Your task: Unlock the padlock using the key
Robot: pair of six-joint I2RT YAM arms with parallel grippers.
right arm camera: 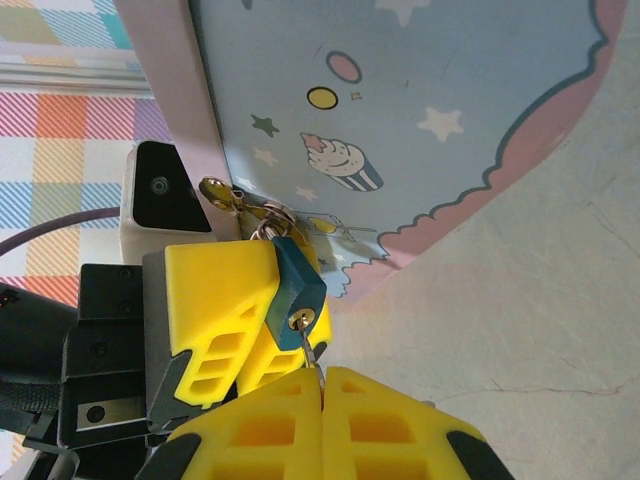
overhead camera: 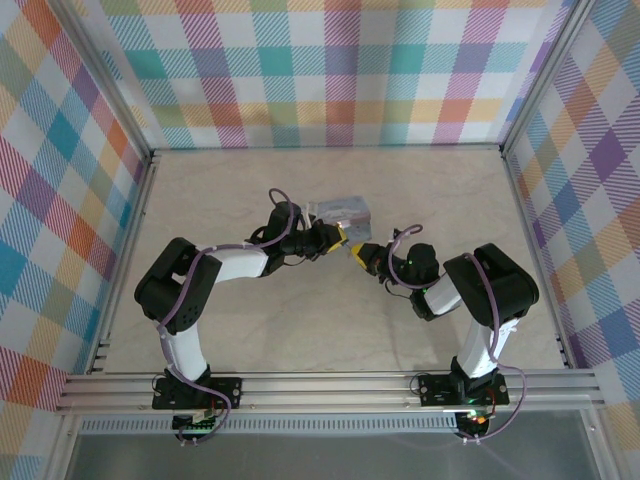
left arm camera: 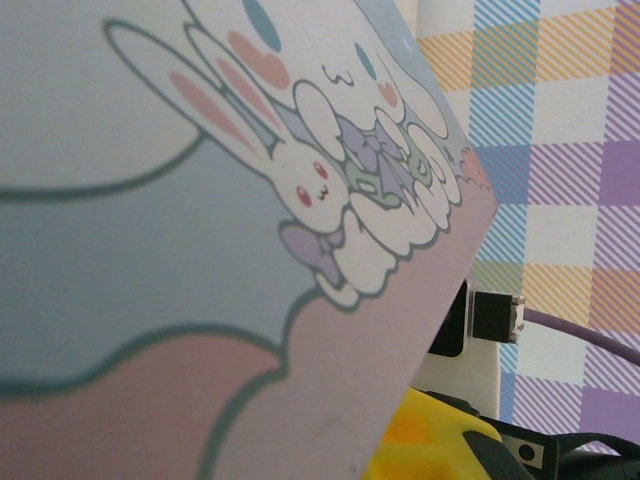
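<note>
Your right hand point(right arm camera: 322, 378) pinched shut on the thin silvery key point(right arm camera: 312, 350), key tip seated in the small blue-bodied padlock point(right arm camera: 298, 285), your left hand point(right arm camera: 250, 325) clamped on that padlock, padlock hanging at the edge of the pale-blue cartoon-printed tin box point(right arm camera: 420, 120), pale marbled surface point(right arm camera: 520, 330) behind.

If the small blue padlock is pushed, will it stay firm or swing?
The padlock hangs from the latch of the tin, so it would probably swing unless the left hand steadies it. Its body looks hard and smooth, so it is likely stiff and somewhat slippery. It is small, so probably light.
</note>
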